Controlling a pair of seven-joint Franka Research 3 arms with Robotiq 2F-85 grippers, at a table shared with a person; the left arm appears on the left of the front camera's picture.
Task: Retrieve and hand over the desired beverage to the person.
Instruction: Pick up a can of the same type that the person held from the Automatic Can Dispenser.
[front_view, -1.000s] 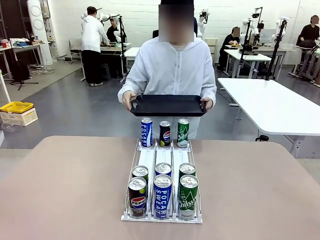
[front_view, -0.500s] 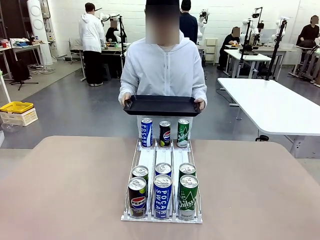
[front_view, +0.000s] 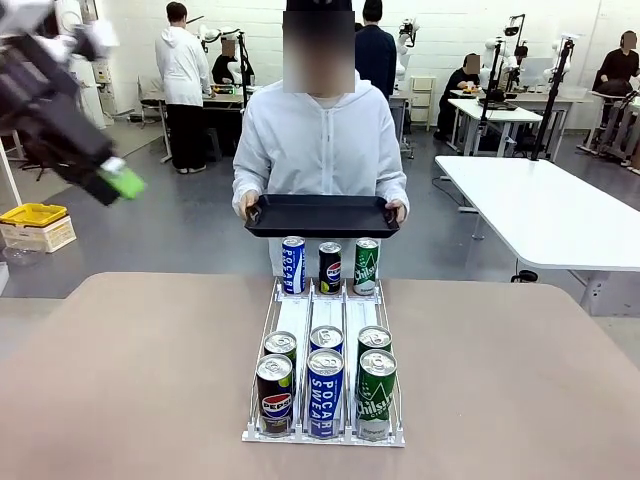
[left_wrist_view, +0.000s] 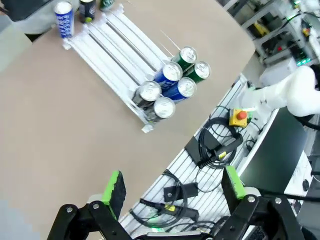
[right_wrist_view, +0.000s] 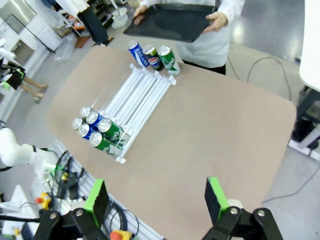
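Surface with can rack, person beyond holding tray. Approach step; left jaws and right jaws released, empty. Next: identify desired beverage, descend.

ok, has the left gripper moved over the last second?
Yes. The left gripper, open, has come in from the left edge of the front view, now above the yellow crate, well left of the can rack.
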